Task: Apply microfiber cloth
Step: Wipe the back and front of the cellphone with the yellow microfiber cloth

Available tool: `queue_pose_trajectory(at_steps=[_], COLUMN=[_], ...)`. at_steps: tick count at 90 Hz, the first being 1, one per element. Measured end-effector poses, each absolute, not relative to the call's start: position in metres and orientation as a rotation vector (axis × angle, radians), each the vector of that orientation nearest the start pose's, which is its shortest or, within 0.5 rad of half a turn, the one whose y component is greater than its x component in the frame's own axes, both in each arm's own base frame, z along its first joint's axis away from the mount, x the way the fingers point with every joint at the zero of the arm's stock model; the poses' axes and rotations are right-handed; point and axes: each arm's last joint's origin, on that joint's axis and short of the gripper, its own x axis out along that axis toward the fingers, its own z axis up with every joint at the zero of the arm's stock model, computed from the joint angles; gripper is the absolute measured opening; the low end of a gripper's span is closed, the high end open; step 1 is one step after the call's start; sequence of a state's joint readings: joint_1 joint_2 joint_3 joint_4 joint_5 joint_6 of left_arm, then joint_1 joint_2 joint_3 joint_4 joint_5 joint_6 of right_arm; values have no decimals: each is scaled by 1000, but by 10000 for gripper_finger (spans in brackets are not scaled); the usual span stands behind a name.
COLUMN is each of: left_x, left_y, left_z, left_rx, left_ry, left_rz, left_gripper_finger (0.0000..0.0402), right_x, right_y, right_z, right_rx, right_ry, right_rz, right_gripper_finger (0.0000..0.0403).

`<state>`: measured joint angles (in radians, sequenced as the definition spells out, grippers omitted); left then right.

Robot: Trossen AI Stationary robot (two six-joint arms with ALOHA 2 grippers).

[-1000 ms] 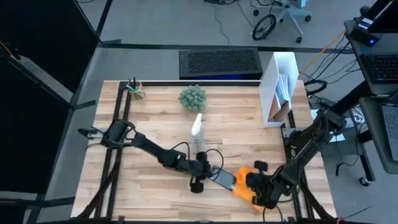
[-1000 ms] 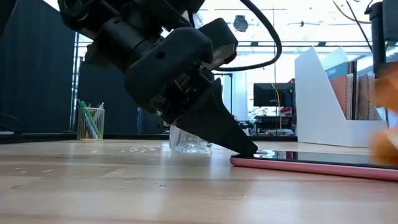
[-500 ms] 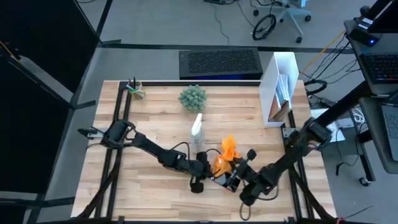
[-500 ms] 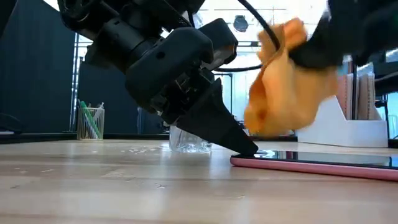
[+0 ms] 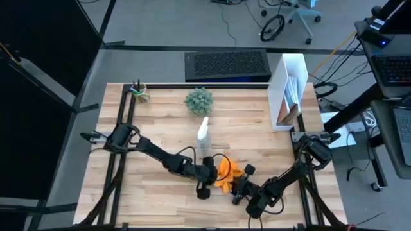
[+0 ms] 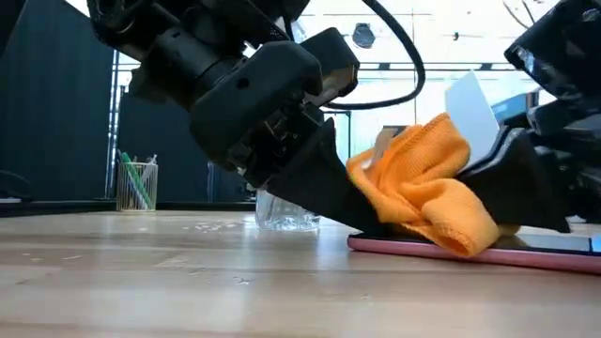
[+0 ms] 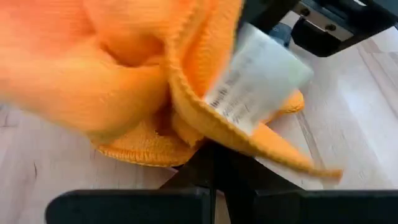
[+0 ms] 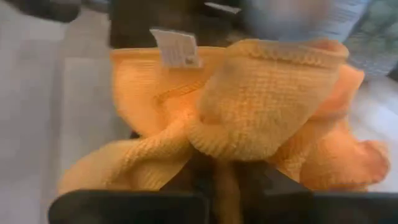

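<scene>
Place: I work in a lab or office room.
Signs: a wheeled chair (image 5: pixel 292 14), cables on the floor (image 5: pixel 273 27), my wooden bench (image 5: pixel 167 115).

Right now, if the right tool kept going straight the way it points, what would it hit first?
The right tool holds the microfiber cloth on the phone and points toward the left tool. Past the cloth, it would probably meet that tool first; depth is unclear.

microfiber cloth (image 6: pixel 423 192): bright orange, white tag
phone (image 6: pixel 526 252): dark face, pink edge
table (image 5: pixel 160 122): pale wood grain
arms: black
</scene>
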<state>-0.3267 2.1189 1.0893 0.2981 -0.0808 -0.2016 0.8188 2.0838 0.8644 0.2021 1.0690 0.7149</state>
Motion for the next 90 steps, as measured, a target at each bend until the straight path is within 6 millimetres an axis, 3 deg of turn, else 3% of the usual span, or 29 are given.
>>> queue_pose_trajectory(at_steps=[53,73,90], left_x=[385,385,382], left_y=[-128,-128,-129], left_z=[82,90,102], left_rx=[-35,-37,-30], left_ry=[761,742,734], left_rz=[-145,-145,-149], left_gripper_finger=[6,6,6], right_x=[207,229,240], right_y=[257,241,232], right_z=[75,79,104], right_rx=[-84,-108,-170], right_ry=[585,570,553], right_rz=[-181,-234,-189], right_gripper_finger=[9,9,9])
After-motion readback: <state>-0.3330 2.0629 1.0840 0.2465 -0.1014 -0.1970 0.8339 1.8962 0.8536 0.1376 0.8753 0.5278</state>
